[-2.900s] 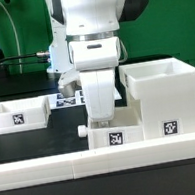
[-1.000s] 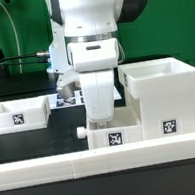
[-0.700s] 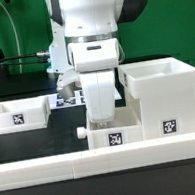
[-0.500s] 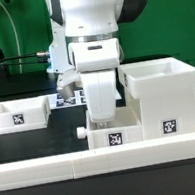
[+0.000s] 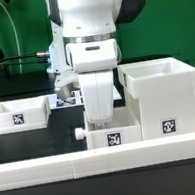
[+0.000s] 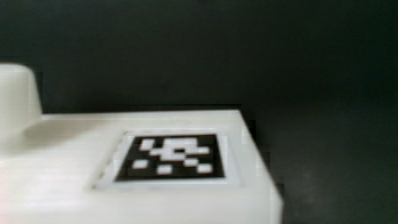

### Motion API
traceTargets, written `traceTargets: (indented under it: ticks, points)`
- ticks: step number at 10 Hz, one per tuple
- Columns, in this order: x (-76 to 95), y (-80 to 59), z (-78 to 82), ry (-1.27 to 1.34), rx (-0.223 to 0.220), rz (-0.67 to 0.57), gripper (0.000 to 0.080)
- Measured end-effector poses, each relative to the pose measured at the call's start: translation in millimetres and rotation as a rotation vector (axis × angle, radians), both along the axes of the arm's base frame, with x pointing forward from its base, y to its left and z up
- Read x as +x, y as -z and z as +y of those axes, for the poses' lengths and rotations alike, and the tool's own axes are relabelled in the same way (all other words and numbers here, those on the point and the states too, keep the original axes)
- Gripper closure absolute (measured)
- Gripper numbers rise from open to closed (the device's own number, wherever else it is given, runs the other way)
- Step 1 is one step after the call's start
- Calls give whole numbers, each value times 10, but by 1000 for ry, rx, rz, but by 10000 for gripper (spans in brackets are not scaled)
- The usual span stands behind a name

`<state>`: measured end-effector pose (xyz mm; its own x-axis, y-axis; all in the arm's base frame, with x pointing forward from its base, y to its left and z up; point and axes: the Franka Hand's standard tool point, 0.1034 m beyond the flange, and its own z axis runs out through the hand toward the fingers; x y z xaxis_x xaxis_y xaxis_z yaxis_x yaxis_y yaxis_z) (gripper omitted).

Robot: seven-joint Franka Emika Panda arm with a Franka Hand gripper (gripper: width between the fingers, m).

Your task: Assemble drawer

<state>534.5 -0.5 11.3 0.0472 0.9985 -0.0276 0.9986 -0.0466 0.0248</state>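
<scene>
Step in hand: judged to be moving the near tray point(image 5: 113, 136), ready for fitting into the shell point(image 5: 164, 98).
Near tray: sat on the bench point(image 5: 32, 146) against the border wall point(image 5: 56, 170), just beside the shell on the exterior view's left, with its knob point(image 5: 81, 133) pointing to that left.
Shell: stood upright at the exterior view's right, tag toward the camera.
Second tray point(image 5: 19, 114): lay well apart at the exterior view's left.
Jaws: hung straight down from the arm point(image 5: 87, 26) at the near tray's rear wall. Whether they were apart or clamped could not be told, as neither view showed the tips.
Wrist view: showed only the tray's tag point(image 6: 173, 158), the knob and dark bench.
Doing it well: 1 wall should sit squarely between the jaws, low enough for a full bite.
Lift: should be level, since a 1-wall grip would probably let the tray tilt.
Risk: nudging the shell, which stood so close.
</scene>
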Motion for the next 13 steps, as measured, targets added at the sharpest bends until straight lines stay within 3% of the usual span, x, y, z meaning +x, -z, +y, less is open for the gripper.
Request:
traceTargets:
  ticks: [13]
  points:
    - [2, 4, 5, -30, -13, -9, 755]
